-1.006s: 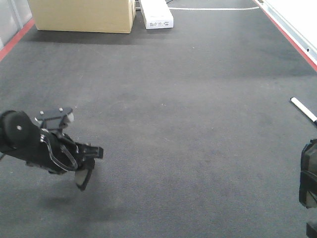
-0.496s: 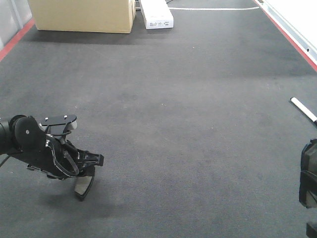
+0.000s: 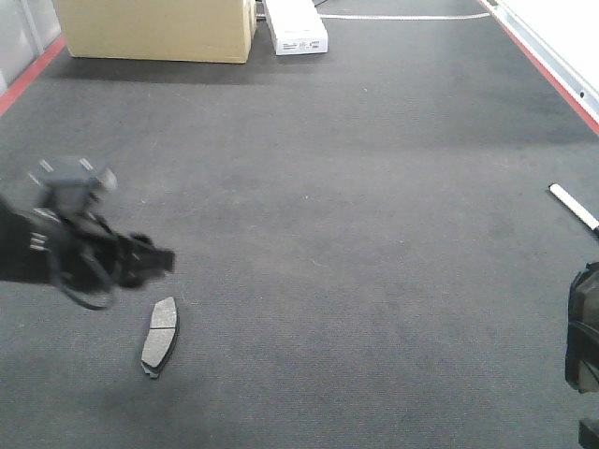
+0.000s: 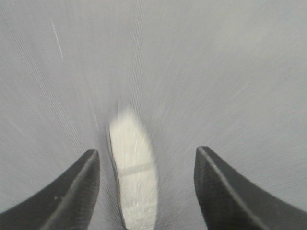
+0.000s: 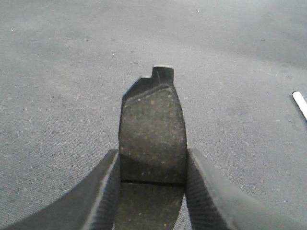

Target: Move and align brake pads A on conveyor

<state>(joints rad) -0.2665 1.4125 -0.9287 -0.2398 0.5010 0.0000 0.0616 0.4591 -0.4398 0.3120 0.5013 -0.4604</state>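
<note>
On conveyor, one pad; right jaws clamp second pad.

Grips a dark-grey, speckled brake pad by its long edges between the two jaws of the right gripper, long axis pointing away from the camera. Shows a thin groove across the pad between the jaws and a small stepped tab at its far end. Seen against the rough charcoal conveyor belt, with a white rod lying at the right edge.
</note>
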